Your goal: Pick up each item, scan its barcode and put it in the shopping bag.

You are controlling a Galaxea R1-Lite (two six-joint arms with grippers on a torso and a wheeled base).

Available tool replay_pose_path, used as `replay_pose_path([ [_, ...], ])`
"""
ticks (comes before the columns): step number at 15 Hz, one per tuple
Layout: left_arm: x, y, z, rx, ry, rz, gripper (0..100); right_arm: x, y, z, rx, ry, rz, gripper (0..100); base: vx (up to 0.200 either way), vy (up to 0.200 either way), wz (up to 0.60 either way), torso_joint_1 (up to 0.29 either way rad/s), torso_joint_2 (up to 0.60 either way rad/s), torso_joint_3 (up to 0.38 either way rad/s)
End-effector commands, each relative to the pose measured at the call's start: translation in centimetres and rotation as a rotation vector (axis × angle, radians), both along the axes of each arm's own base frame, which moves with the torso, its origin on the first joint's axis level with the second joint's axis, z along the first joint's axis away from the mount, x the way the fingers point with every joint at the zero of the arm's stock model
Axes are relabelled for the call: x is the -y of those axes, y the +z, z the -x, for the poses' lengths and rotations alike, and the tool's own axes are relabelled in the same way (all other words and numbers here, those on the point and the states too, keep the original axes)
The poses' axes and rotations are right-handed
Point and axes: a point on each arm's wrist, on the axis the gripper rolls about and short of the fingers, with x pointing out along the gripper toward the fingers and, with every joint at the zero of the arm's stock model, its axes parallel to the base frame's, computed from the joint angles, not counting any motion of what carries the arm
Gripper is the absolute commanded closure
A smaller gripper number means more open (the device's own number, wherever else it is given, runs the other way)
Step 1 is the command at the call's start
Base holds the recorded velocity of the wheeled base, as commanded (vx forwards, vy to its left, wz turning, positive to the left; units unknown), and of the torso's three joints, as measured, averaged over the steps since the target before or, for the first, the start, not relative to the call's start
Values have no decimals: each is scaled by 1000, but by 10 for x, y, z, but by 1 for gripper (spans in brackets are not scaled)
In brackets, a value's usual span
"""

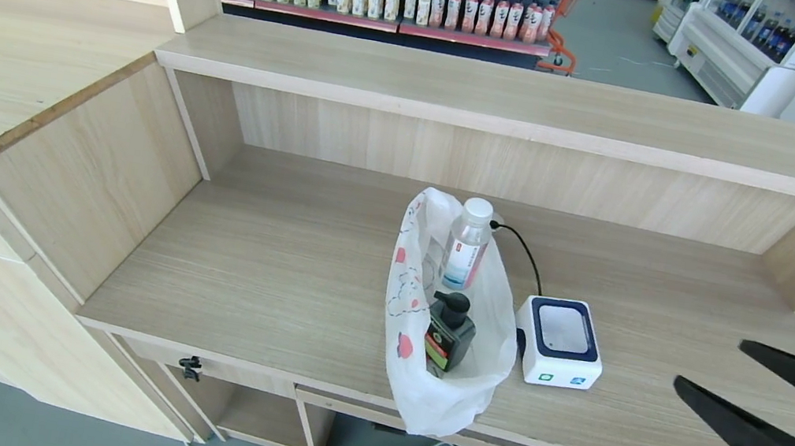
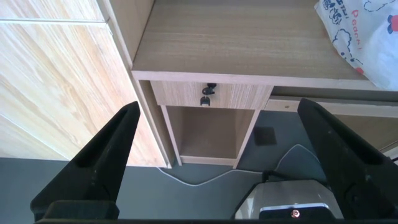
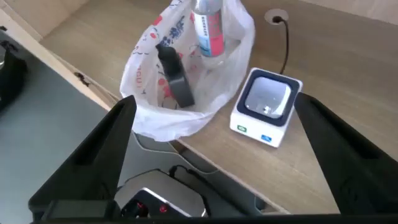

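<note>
Operator: Report the position of the task items.

Technician: The shopping bag (image 1: 419, 386) stands on the surface (image 1: 263, 265), mouth open; its front end hangs over the front edge of the surface. Two items are inside it; a clear bottle (image 1: 465, 250) with a white cap and a red-and-white label stands upright at the rear end; a dark pump bottle (image 1: 449, 333) with a red-and-green label sits at the front end, pump head up.

Operator: Scanner location?

Technician: The white scanner (image 1: 559, 341) sits on the surface just beside the bag, on the robot's right, window facing up; its black cable (image 1: 524, 255) runs back to a hole in the surface (image 3: 275, 17) behind the bag.

Operator: State of the right gripper?

Technician: The right gripper (image 1: 708, 364) has its fingers spread apart with nothing between them; it hangs over the right front part of the surface, clear of the scanner and well apart from the bag.

Operator: State of the left gripper?

Technician: The left gripper (image 2: 219, 107) has its fingers spread apart, empty; it hangs out past the front edge of the surface, facing a drawer with a key (image 2: 207, 94) and an open compartment (image 2: 211, 134) beneath it; a corner of the bag shows at the edge of the left wrist view.
</note>
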Motion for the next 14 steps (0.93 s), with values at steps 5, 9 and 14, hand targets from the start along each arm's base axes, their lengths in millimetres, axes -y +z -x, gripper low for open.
replay_pose_path([
  [5, 0, 0, 0, 1, 0, -1, 0, 31, -86, 120, 65, -392, -37, 0, 0, 0, 0, 0, 0, 0],
  [9, 0, 0, 0, 0, 0, 0, 0, 33, -101, 138, 111, -458, -30, 0, 0, 0, 0, 0, 0, 0],
  [14, 0, 0, 0, 0, 0, 0, 0, 29, -109, 146, 153, -443, -13, 0, 0, 0, 0, 0, 0, 0],
])
